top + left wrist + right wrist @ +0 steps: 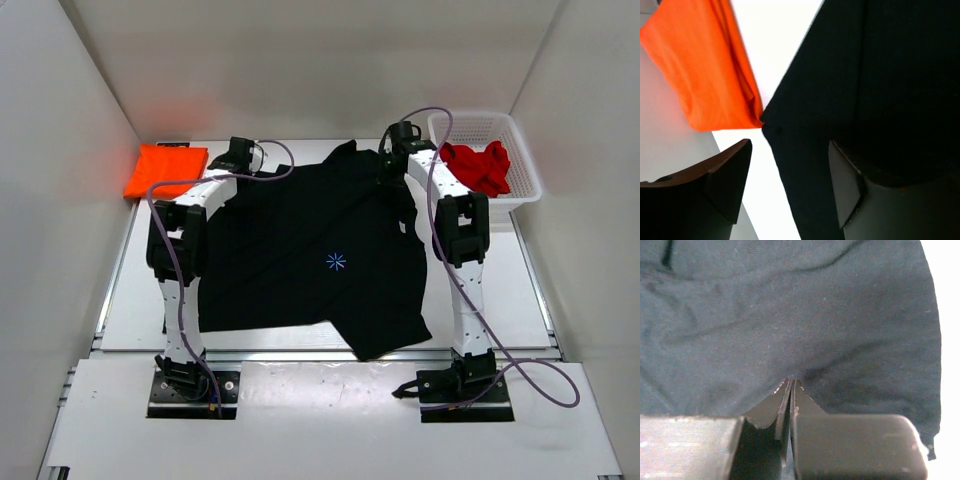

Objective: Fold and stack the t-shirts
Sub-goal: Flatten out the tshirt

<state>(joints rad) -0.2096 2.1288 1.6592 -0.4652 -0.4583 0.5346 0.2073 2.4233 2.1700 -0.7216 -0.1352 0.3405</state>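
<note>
The black t-shirt [300,250] lies spread flat over the middle of the table. The orange t-shirt [165,170] sits folded at the far left, and the red t-shirt [478,167] is crumpled in the white basket [528,170]. My left gripper [232,160] is at the black shirt's far left corner. In the left wrist view it [790,145] stands open, with the black cloth's edge [880,75] between its fingers and the orange cloth [705,65] just beyond. My right gripper [392,165] is at the shirt's far right shoulder. Its jaws [791,381] are shut on a puckered pinch of black cloth [790,305].
White walls close in the table at the left, back and right. The basket stands in the far right corner, close to the right arm's elbow. Purple cables loop from both arms over the shirt's far edge. The shirt's near hem reaches the table's front edge.
</note>
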